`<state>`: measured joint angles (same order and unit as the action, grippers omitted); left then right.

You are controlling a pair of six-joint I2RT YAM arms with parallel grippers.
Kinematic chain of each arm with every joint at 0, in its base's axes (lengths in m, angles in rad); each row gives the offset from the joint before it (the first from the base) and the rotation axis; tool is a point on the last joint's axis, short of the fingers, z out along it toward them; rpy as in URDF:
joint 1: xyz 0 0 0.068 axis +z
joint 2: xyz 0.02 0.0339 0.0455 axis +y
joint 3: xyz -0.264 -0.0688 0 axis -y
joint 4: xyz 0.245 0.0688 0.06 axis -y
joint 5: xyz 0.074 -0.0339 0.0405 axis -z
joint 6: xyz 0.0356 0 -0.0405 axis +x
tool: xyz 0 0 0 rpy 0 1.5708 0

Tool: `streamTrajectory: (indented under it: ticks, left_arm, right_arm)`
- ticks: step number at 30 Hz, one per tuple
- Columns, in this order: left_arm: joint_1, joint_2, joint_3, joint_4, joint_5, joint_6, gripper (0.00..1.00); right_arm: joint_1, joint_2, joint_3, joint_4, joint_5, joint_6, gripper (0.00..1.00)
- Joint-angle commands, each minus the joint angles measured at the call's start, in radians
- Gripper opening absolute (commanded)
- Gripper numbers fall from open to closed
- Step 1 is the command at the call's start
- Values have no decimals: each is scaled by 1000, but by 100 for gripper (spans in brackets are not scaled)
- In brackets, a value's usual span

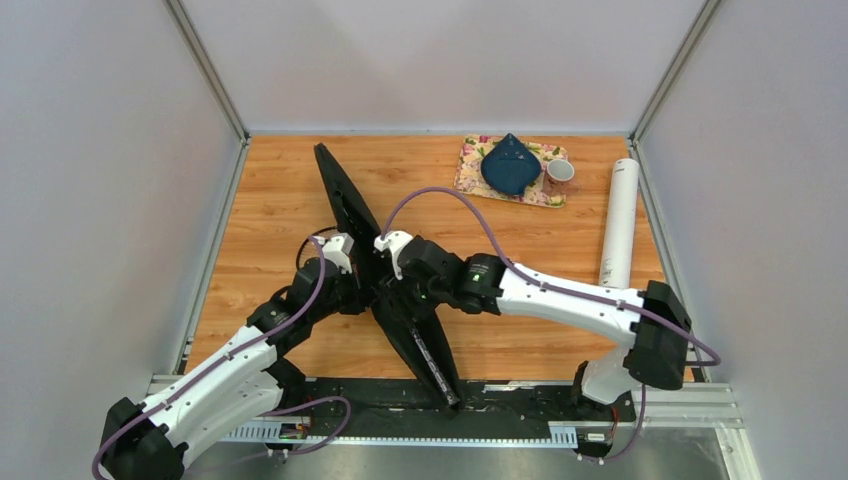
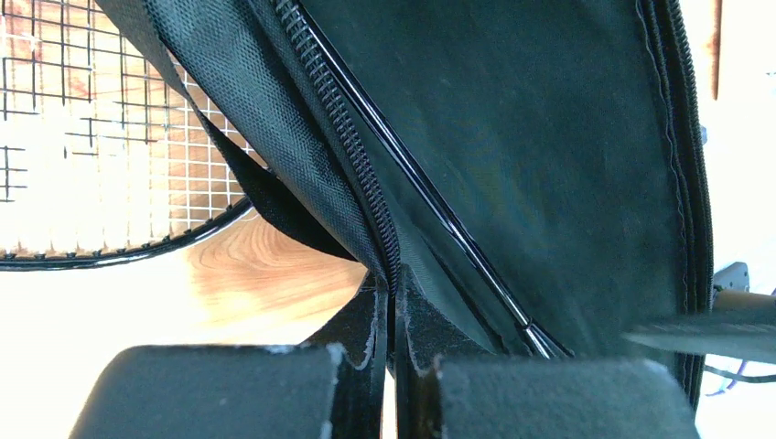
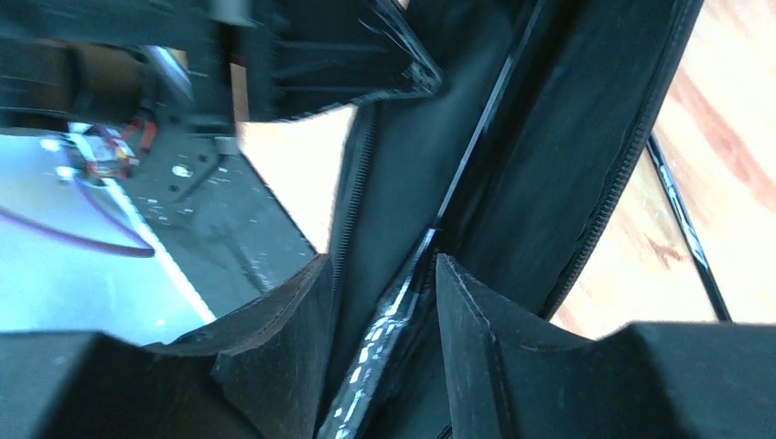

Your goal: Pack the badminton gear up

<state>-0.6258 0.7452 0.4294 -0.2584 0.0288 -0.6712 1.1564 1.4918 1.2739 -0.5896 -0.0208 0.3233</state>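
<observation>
The long black racket cover (image 1: 345, 200) lies slanted across the wooden table, from the far left to the near middle. Both grippers meet at its middle. My left gripper (image 2: 395, 293) is shut on the cover's zipper edge (image 2: 366, 201) and holds the flap up. A strung racket head (image 2: 91, 137) shows under that flap. My right gripper (image 3: 382, 265) is part open above the cover, with a glossy black racket shaft (image 3: 403, 293) lying in the cover beyond its fingertips. A white tube (image 1: 620, 220) lies at the right.
A floral tray (image 1: 470, 180) with a blue cloth (image 1: 510, 165) stands at the back, a small cup (image 1: 558, 172) at its right end. Another thin black shaft (image 3: 682, 229) lies on the wood beside the cover. Grey walls close in three sides.
</observation>
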Motion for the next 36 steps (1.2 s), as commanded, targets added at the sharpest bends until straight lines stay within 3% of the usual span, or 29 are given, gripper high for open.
streamTrajectory:
  ticks: [1,6,9,13,15,18,19,20,21,25,27,31,36]
  left_arm:
    - [1,-7,46,-8,5,12,0]
    - [1,-3,46,4,20,4,0]
    - [1,0,48,10,28,4,0]
    - [1,-7,42,2,26,1,0]
    - [1,-10,39,5,26,-1,0]
    - [1,-7,37,4,33,-1,0]
    - [3,-7,45,-1,30,2,0]
    - [1,-13,51,-14,23,5,0]
    - [1,-20,54,-22,14,13,0]
    - [1,-38,58,-31,-27,25,0]
    - [1,-32,65,-31,-67,35,0]
    - [3,0,111,-39,-101,58,0]
    - [1,26,146,-57,-184,68,0]
  right_arm:
    - [0,45,-28,14,68,10,49]
    - [9,85,-93,65,35,28,49]
    - [11,111,-136,116,73,31,43]
    - [38,156,-198,204,293,-13,16]
    - [54,188,-261,339,375,2,0]
    - [55,246,-271,358,415,60,0]
    - [55,243,-262,340,403,80,1]
    - [58,231,-251,308,391,85,8]
    - [57,182,-243,289,369,88,25]
    - [55,-17,-202,220,218,68,58]
    - [52,-85,-148,156,176,34,64]
    - [-4,-244,-99,96,52,-61,65]
    - [-113,-349,-169,103,120,-275,70]
